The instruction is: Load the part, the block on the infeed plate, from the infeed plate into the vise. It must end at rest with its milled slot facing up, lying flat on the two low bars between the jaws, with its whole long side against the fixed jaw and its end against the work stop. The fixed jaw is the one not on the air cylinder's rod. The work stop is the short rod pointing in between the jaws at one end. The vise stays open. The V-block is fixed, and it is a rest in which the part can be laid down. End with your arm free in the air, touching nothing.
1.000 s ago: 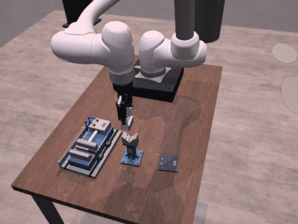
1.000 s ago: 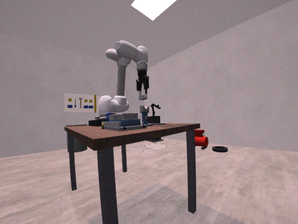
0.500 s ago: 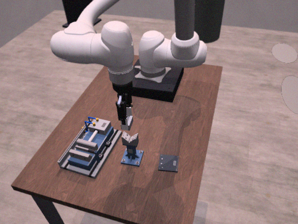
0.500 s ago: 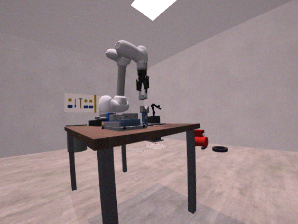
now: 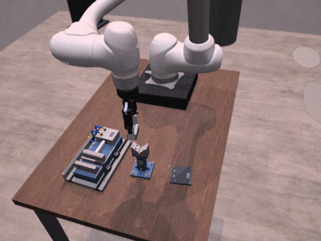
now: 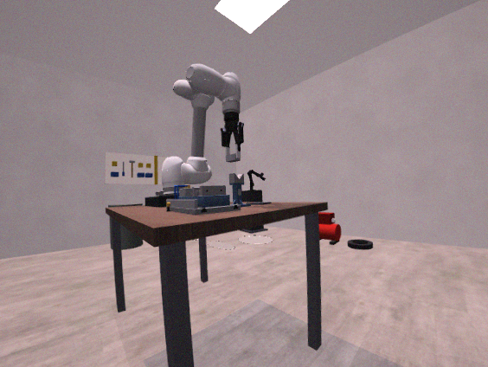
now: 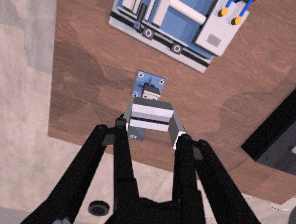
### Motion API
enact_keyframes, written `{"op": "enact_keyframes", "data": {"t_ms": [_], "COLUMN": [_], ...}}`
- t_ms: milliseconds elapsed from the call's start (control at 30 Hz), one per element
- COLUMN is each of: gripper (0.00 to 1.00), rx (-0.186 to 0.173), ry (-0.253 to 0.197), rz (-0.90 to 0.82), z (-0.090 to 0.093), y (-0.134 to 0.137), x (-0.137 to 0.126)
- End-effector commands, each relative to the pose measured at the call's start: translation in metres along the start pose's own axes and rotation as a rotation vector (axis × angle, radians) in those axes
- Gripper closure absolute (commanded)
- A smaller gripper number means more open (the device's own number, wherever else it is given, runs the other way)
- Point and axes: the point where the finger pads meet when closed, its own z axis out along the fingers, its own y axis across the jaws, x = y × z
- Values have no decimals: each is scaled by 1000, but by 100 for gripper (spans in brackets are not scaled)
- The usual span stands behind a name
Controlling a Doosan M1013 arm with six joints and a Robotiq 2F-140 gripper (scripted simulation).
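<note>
The gripper (image 5: 132,133) is squeezing the part (image 7: 150,118) between its fingers and holding it up in the air, above the V-block (image 5: 140,150) and near the vise (image 5: 94,157), so the part is off the infeed plate (image 5: 181,175). It is looking to me like the pick-up is done, and the part is not yet lying flat on the low bars against the fixed jaw and the work stop. The part is showing as a small gray block with a lighter stripe running across it, which may be its slot.

One part (image 7: 150,116), one vise (image 5: 94,159), one V-block (image 5: 140,150), one infeed plate (image 5: 181,175), one table (image 5: 199,94).
</note>
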Motion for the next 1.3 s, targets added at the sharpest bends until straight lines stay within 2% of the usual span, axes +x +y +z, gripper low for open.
{"op": "enact_keyframes", "data": {"t_ms": [0, 700, 1200, 1267], "gripper": [100, 100, 100, 100], "rx": [-4, -2, 0, 0], "ry": [-8, -9, -9, -9], "rz": [-54, -380, -735, -735], "z": [0, 0, 0, 0], "y": [-4, -17, -27, -27], "x": [9, 59, 117, 117]}}
